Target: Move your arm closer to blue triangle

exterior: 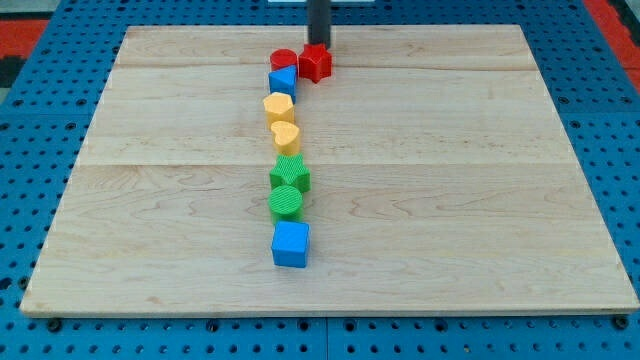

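The blue triangle [283,81] lies near the view's top centre of the wooden board [450,180]. A red cylinder [283,59] touches it from above and a red star-shaped block [316,63] sits just to its right. My tip [319,44] comes down from the view's top and stands right behind the red star block, a short way up and to the right of the blue triangle.
Below the blue triangle runs a column of blocks: a yellow hexagon [279,105], a yellow heart [285,134], a green star [290,174], a green cylinder [286,201] and a blue cube [291,244]. Blue pegboard surrounds the board.
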`<action>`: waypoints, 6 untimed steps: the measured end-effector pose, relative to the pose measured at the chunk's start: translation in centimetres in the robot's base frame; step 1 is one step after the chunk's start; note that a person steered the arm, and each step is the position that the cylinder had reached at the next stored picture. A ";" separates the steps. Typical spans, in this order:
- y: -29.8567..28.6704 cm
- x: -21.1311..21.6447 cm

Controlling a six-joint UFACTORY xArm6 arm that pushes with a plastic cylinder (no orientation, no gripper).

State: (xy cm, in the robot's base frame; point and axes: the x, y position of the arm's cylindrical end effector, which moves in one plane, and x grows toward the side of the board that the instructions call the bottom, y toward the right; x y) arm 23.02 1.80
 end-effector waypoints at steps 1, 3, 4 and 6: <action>5.9 0.1; 6.8 13.8; 3.6 16.3; -0.9 10.9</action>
